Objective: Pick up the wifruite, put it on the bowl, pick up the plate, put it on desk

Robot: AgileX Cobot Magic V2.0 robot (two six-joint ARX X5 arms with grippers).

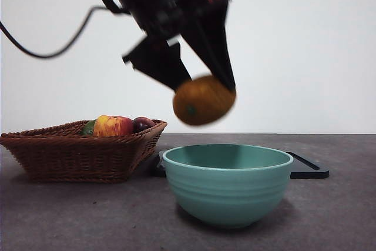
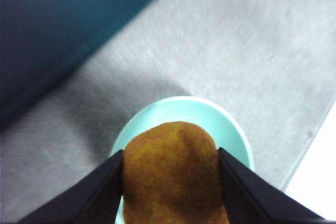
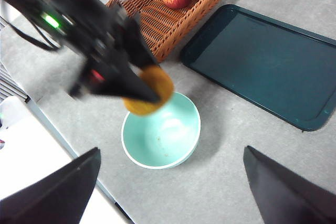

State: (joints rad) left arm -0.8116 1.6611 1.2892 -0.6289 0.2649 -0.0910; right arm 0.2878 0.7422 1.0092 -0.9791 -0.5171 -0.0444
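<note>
Held in the air above the teal bowl [image 1: 227, 183], near its rim: wifruite [image 1: 203, 100], clamped between left gripper [image 2: 170, 167] jaws. Right gripper [image 3: 170, 169] high, jaws wide. Basket [image 1: 76, 151] and tray [image 3: 265, 61] beside; blurred, probably clear of the rim.

A bare test bench in a lab: a plain grey desk [image 1: 341, 216] before a blank white wall [image 1: 305, 51], robot cabling [image 1: 53, 48] overhead.
</note>
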